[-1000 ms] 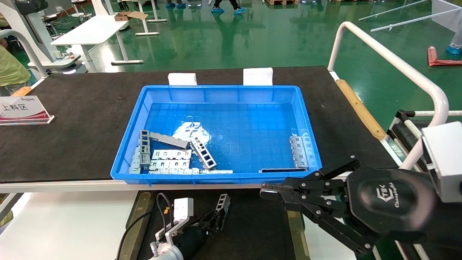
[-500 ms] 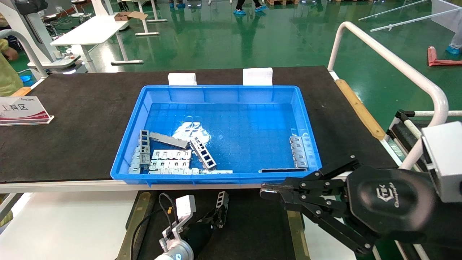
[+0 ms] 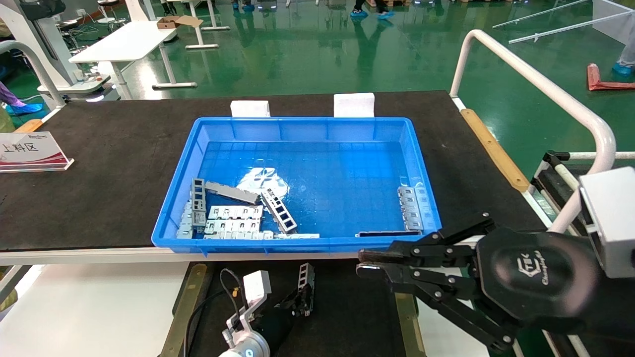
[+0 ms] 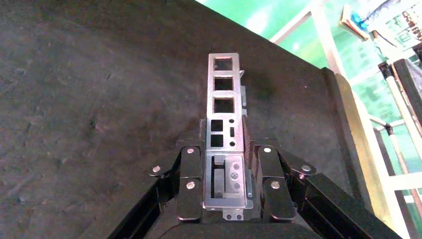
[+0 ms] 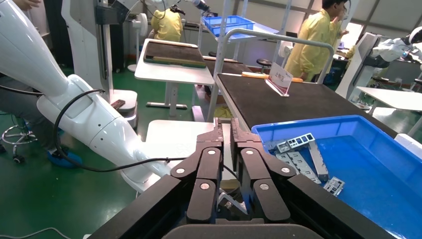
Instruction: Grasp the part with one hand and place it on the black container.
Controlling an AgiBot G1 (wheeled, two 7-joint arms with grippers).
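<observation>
My left gripper (image 3: 299,303) is shut on the part (image 3: 306,280), a narrow silver ladder-like bracket with rectangular cut-outs. It holds the part by one end, low over the black container (image 3: 349,310), a matte-black panel between two brass-coloured strips. In the left wrist view the part (image 4: 224,107) sticks out forward from between the fingers of the left gripper (image 4: 225,145), with the container's black surface (image 4: 99,99) just beneath it. My right gripper (image 3: 364,263) is shut and empty, parked over the container's right edge. It also shows in the right wrist view (image 5: 227,130).
A blue plastic bin (image 3: 278,243) sits on the large black mat (image 3: 99,163) behind the container. It holds several silver brackets and plates at its front left (image 3: 233,218) and front right (image 3: 411,208). A sign stand (image 3: 30,151) is at far left, a white rail (image 3: 536,84) at right.
My left gripper has shifted slightly to the right with the part, and the part now stands straighter over the black container. The right arm has not moved.
</observation>
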